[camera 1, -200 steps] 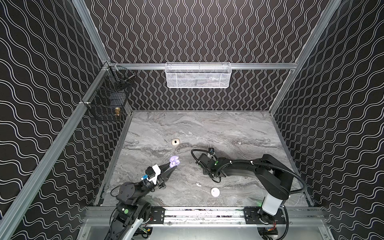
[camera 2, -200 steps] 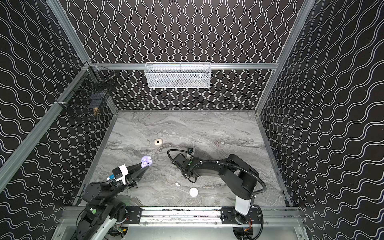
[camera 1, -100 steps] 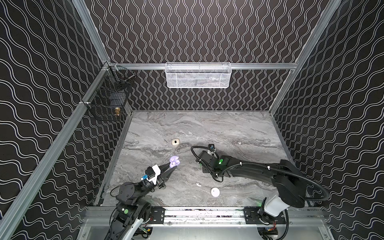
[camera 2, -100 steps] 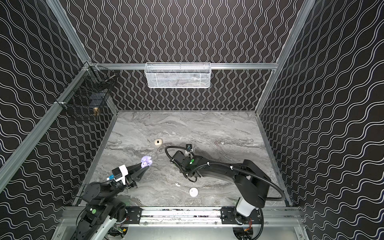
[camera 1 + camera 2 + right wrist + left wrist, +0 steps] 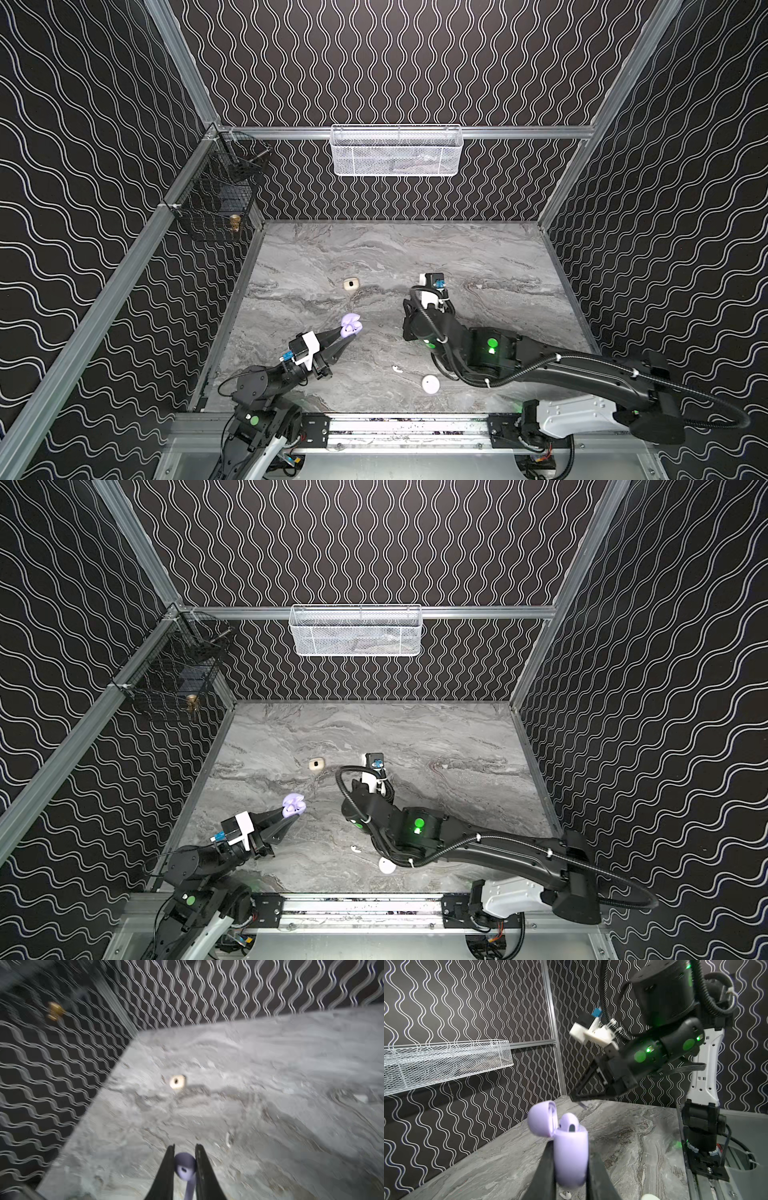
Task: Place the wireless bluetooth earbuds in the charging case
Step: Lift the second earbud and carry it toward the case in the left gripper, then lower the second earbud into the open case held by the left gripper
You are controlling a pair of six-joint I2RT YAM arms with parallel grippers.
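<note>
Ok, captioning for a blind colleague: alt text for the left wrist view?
The left end effector grips an open lavender charging case with one lavender earbud inside. Beyond, the right end effector pinches a second earbud, only its stem visible, above the marble table; a white mesh basket hangs on the wall.

Behind the open charging case [image 5: 350, 325] a small case [image 5: 351, 284] lies on the bench [image 5: 478, 257]; before and right of the open case lie a loose earbud [image 5: 397, 368] and a round case [image 5: 430, 384].
</note>
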